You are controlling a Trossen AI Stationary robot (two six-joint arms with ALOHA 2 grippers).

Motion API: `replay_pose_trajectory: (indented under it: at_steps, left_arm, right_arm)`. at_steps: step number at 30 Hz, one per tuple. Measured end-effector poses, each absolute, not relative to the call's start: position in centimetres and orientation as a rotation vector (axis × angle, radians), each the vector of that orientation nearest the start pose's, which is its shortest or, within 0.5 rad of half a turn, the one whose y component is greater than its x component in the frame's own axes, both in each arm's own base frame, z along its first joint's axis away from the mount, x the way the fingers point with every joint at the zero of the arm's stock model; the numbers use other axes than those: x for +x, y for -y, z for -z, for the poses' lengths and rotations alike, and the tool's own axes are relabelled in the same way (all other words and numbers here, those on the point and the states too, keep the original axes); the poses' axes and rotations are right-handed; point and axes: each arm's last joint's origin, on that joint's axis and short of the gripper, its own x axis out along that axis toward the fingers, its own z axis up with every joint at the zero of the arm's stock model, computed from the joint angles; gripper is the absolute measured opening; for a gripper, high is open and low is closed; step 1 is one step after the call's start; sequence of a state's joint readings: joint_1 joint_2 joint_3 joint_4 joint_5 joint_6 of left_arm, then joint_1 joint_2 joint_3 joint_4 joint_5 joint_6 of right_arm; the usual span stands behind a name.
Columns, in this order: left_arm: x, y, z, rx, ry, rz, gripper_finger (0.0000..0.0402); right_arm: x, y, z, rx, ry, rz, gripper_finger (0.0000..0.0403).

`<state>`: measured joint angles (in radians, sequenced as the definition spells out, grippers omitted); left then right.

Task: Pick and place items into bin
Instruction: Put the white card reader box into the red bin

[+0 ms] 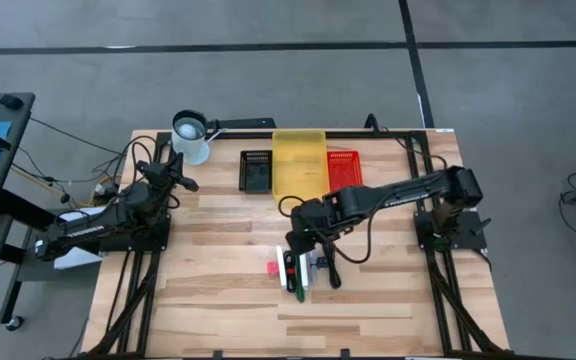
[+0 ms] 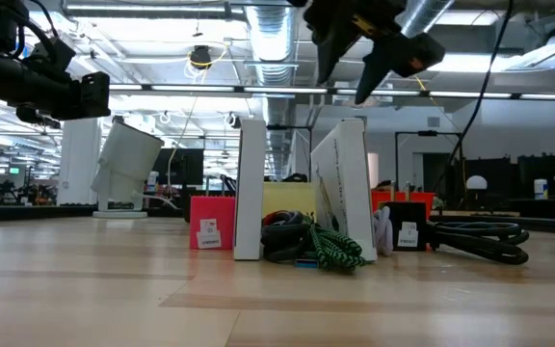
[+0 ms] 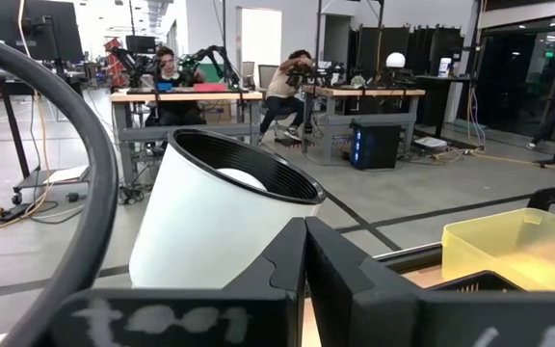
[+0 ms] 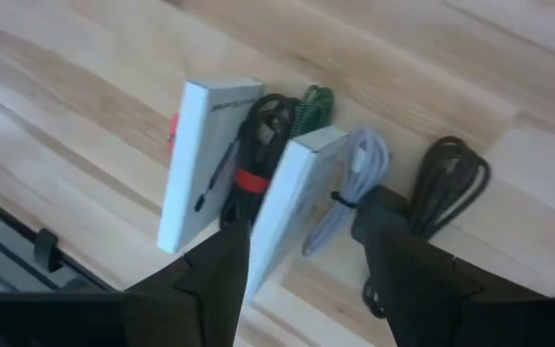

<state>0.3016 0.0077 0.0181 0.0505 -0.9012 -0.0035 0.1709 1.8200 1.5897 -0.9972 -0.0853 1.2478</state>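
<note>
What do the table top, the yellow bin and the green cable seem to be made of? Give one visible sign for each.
Table top: wood, probably varnished, with plank seams and grain showing.
Yellow bin: likely plastic; in the left wrist view its walls look translucent and glossy.
Green cable: seemingly a braided fabric sleeve, given its green-and-black woven pattern; what lies inside cannot be seen.

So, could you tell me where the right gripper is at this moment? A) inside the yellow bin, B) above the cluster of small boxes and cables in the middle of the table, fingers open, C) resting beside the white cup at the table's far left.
B: the high view shows the right gripper over the boxes and cables, and its wrist view shows the fingers spread apart.
</note>
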Motion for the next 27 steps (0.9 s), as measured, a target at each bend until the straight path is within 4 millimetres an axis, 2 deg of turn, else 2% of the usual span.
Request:
replay_pose_trajectory:
  at_steps: [6, 27]
  left_arm:
    - [7.5, -4.7, -17.3, -0.022, 0.064, -1.202, 0.0]
    - [7.5, -4.7, -17.3, -0.022, 0.064, -1.202, 0.0]
  right_arm:
    - [37.2, -6.9, -26.5, 1.019, -1.212, 0.564, 0.0201]
    - [37.1, -8.0, -26.1, 1.001, -1.177, 0.639, 0.0201]
